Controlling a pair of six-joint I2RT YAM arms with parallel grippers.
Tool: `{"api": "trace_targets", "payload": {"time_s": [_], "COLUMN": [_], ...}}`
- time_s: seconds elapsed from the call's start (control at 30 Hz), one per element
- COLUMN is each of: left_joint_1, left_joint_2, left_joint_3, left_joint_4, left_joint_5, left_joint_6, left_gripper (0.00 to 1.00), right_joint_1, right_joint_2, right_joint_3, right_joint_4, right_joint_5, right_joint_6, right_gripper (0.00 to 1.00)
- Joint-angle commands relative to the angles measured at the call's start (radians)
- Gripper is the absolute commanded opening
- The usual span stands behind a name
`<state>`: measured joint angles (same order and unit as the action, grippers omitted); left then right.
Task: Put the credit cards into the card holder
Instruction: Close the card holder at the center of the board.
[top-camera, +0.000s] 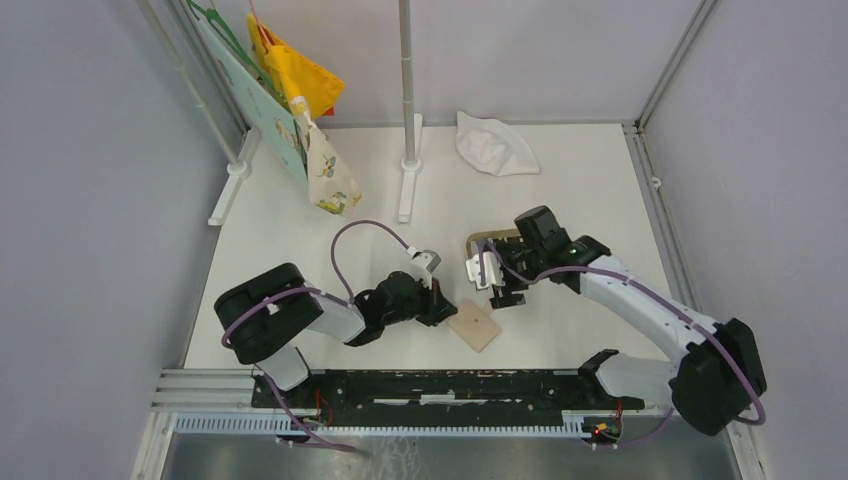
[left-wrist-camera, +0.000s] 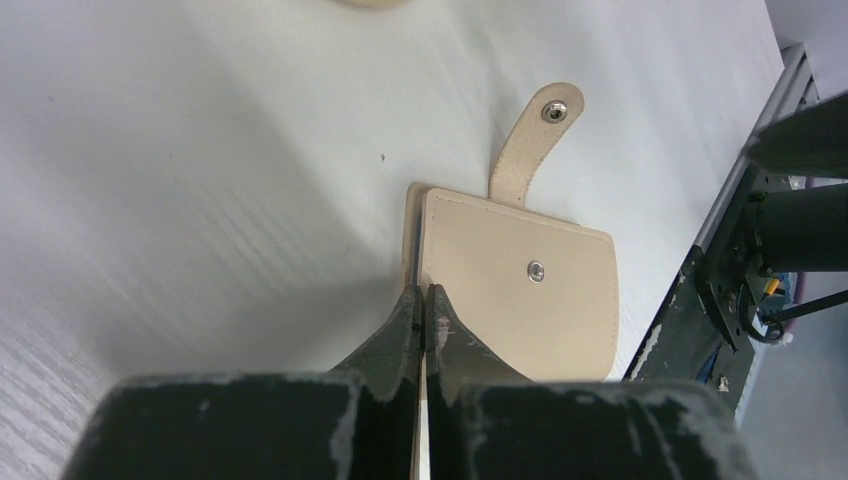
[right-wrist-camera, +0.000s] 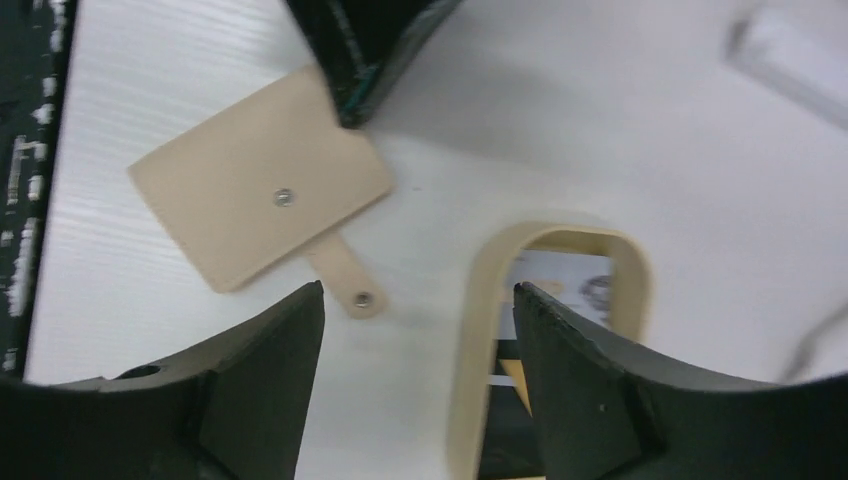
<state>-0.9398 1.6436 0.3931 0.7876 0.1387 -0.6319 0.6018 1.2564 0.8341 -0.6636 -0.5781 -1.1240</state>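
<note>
Beige leather, or something like it, is what we have in hand: the card holder (left-wrist-camera: 520, 290) lies flat on the table (left-wrist-camera: 200, 150) straight ahead of the left claw (left-wrist-camera: 424, 322), with its snap strap (left-wrist-camera: 540, 140) flung open on the far side. That claw is pressed together on the near edge of the card holder, close to its left corner, with only a sliver of material between the fingers. The right claw (right-wrist-camera: 418, 292) is spread wide and holds nothing. It hangs over the tan tray (right-wrist-camera: 478, 300), and the credit cards (right-wrist-camera: 562, 285) lie inside the tray just beneath it, a pale one on top with hints of orange and black below.

We judge the card holder light and floppy, so a pinch at one edge will likely lift a flap rather than the whole thing: good for opening it, poor for carrying. The credit cards look thin, stiff and slick, lying flat on the tray floor. We would take one across its edges, perhaps tipped against the rim, and expect it to slide.
</note>
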Motion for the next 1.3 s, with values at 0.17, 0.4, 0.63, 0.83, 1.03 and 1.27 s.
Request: {"api": "trace_targets", "payload": {"time_s": [0.17, 0.4, 0.63, 0.83, 1.03, 1.27], "left_joint_1": [-0.075, -0.089, -0.118, -0.163, -0.177, -0.187], "left_joint_2": [-0.086, -0.123, -0.12, -0.081, -0.069, -0.056], "left_joint_3": [-0.044, -0.068, -0.081, -0.079, -0.073, -0.062], "left_joint_4": [0.045, 0.048, 0.073, 0.092, 0.09, 0.084], "left_joint_5": [-0.202, -0.248, -0.301, -0.355, -0.38, -0.395], "left_joint_6": [-0.056, -0.056, -0.075, -0.099, -0.107, -0.108], "left_gripper": [0.02, 0.02, 0.02, 0.02, 0.02, 0.02], "right_joint_1": [-0.064, -0.103, -0.235, -0.27, -0.269, -0.253], "right_joint_2": [-0.053, 0.034, -0.059, -0.015, 0.02, 0.108], "right_joint_3": [-0.001, 0.006, -0.151, -0.106, -0.073, -0.061], "right_joint_4": [0.144, 0.185, 0.392, 0.318, 0.277, 0.248], "right_joint_5": [-0.233, -0.27, -0.333, -0.24, -0.127, -0.142], "right_joint_6": [0.274, 0.324, 0.599, 0.573, 0.604, 0.633], "right_gripper": [0.98, 0.98, 0.98, 0.9, 0.62, 0.48]}}
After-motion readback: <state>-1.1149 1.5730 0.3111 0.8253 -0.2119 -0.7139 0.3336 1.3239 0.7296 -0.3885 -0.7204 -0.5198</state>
